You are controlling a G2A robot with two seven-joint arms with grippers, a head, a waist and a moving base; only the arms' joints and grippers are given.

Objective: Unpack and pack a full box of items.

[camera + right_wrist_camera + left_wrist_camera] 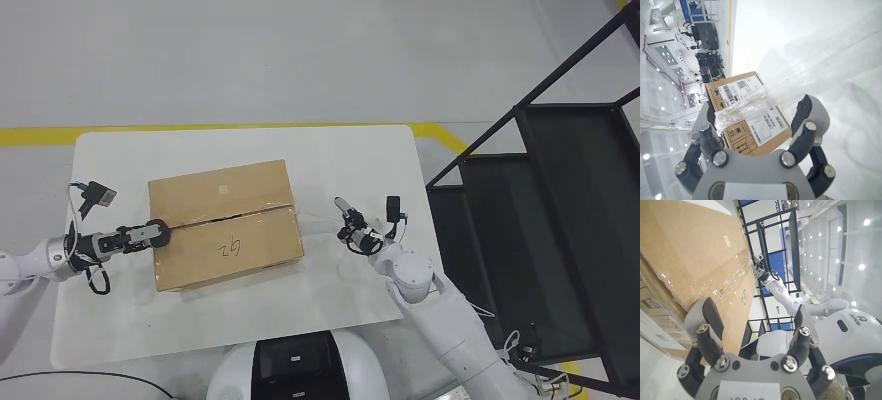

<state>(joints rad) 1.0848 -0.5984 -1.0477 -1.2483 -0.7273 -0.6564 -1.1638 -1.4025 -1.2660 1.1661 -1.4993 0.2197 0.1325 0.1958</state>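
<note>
Closely, left hand point(754, 305) at box point(222, 215) edge

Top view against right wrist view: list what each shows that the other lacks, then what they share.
Top view: the cardboard box from above with its top seam, a handwritten mark, and the left gripper at one end of the box. Right wrist view: the box's labelled end face and a crumpled strip of clear tape clinging to the box. Both: the box, the white table, the open right gripper.
</note>
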